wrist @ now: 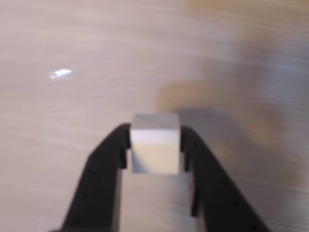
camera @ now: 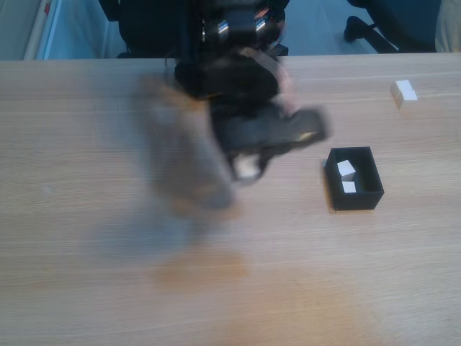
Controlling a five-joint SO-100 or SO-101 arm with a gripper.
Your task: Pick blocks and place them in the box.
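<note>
Gripper: we see it (wrist: 154, 145) in the wrist view, its two black fingers (wrist: 108, 159) clamped on a white block, one on each side. In the fixed view the gripper (camera: 248, 167) is smeared by motion blur, above the table left of the box.

Held block: we find it (wrist: 155, 143) at the fingertips in the wrist view, its top face a little past the finger ends, pinched by its left and right faces. In the fixed view it shows as a pale blurred patch (camera: 247, 166) under the dark arm; its edges cannot be made out there.

Arm: we see a dark mass (camera: 238, 79) reaching from the table's far edge toward the middle, heavily blurred, with a soft grey shadow on the wood to its left.

Box: it (camera: 356, 200) sits on the table right of the gripper in the fixed view, apart from it, open top upward.

Blocks in box: we count two, one (camera: 346, 169) nearer the far wall and one (camera: 349, 187) just in front of it.

Loose block: one more (camera: 405, 91) lies on the table near the far right, well apart from the box and the gripper.

Table: light wood grain (camera: 108, 288); in the wrist view it (wrist: 72, 48) runs blurred beneath the held block.
</note>
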